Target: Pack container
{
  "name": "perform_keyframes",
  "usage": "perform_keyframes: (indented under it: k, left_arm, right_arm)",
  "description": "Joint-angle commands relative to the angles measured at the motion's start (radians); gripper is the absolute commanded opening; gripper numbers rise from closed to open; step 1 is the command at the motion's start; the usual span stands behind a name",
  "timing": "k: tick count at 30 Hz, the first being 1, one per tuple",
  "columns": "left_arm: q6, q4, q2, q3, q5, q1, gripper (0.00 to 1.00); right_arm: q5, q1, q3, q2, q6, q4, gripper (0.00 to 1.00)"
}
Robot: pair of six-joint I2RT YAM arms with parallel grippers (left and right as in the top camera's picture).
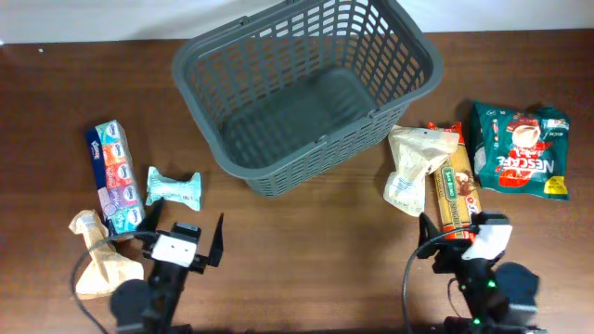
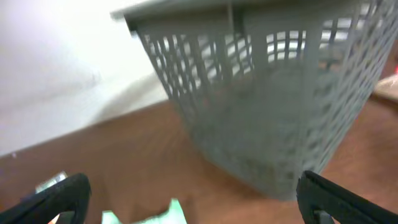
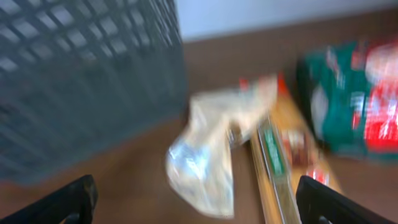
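Ahead of the left hand [image 1: 187, 226] and right hand [image 1: 453, 228] stands the container [image 1: 306, 160].

Brown wooden table [image 1: 306, 250] carries a dark grey slotted plastic basket [image 1: 316, 153], far centre. Left: blue tissue pack [image 1: 113, 176], teal wrapped packet [image 1: 174, 187], beige paper packet [image 1: 100, 260]. Right: cream pouch [image 1: 416, 167], long tan box [image 1: 455, 199], green Nescafe bag [image 1: 520, 148].

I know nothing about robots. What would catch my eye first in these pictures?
The big dark grey basket stands empty at the middle back of the brown table, dwarfing everything else. Bright packets lie on either side of it: a green and red Nescafe bag at far right, a colourful tissue pack at left. Near the front edge, the left gripper and right gripper both gape open, holding nothing.
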Motion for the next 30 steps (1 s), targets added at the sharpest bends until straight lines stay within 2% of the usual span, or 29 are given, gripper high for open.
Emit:
perform_keyframes:
  k: [1,6,12,16,18,22,23,24,25,26,28,29,30]
  left_arm:
    - [-0.021,0.006,0.144,0.220,0.048,-0.004,0.99]
    - [-0.099,-0.006,0.385,0.489,0.119,-0.004,0.99]
    - [-0.132,-0.050,0.579,0.761,0.254,-0.004,0.99]
    - [-0.140,-0.043,0.573,0.775,0.347,-0.004,0.99]
    - [-0.140,-0.017,0.570,0.775,0.467,-0.004,0.99]
    - [-0.140,0.005,0.570,0.775,0.551,-0.004,0.99]
    - [-0.140,0.032,0.571,0.775,0.607,-0.004,0.99]
    - [-0.140,0.047,0.571,0.775,0.626,-0.004,0.77]
    - [-0.140,0.070,0.571,0.775,0.635,-0.004,0.50]
    - [-0.140,0.094,0.571,0.775,0.634,-0.004,0.22]
    - [-0.140,0.120,0.571,0.775,0.634,-0.004,0.09]
    - [-0.140,0.133,0.571,0.775,0.635,-0.004,0.09]
    - [-0.144,0.145,0.571,0.775,0.635,-0.004,0.09]
  right_arm:
    - [-0.082,0.008,0.182,0.100,0.007,0.010,0.99]
    - [-0.150,0.008,0.470,0.334,0.007,-0.040,0.99]
    - [-0.201,0.008,0.907,0.650,0.003,-0.314,0.99]
    - [-0.202,0.008,0.965,0.737,0.003,-0.416,0.99]
    - [-0.206,0.008,0.965,0.772,0.003,-0.461,0.99]
    - [-0.206,0.008,0.966,0.773,0.003,-0.461,0.99]
    - [-0.206,0.008,0.966,0.772,0.003,-0.458,0.88]
    - [-0.206,0.008,0.966,0.772,0.003,-0.459,0.71]
    - [-0.205,0.008,0.966,0.772,0.003,-0.462,0.54]
    - [-0.205,0.008,0.966,0.772,0.003,-0.464,0.31]
    - [-0.205,0.008,0.966,0.772,0.003,-0.468,0.08]
    - [-0.205,0.008,0.966,0.772,0.003,-0.473,0.03]
    - [-0.204,0.008,0.966,0.772,0.003,-0.478,0.04]
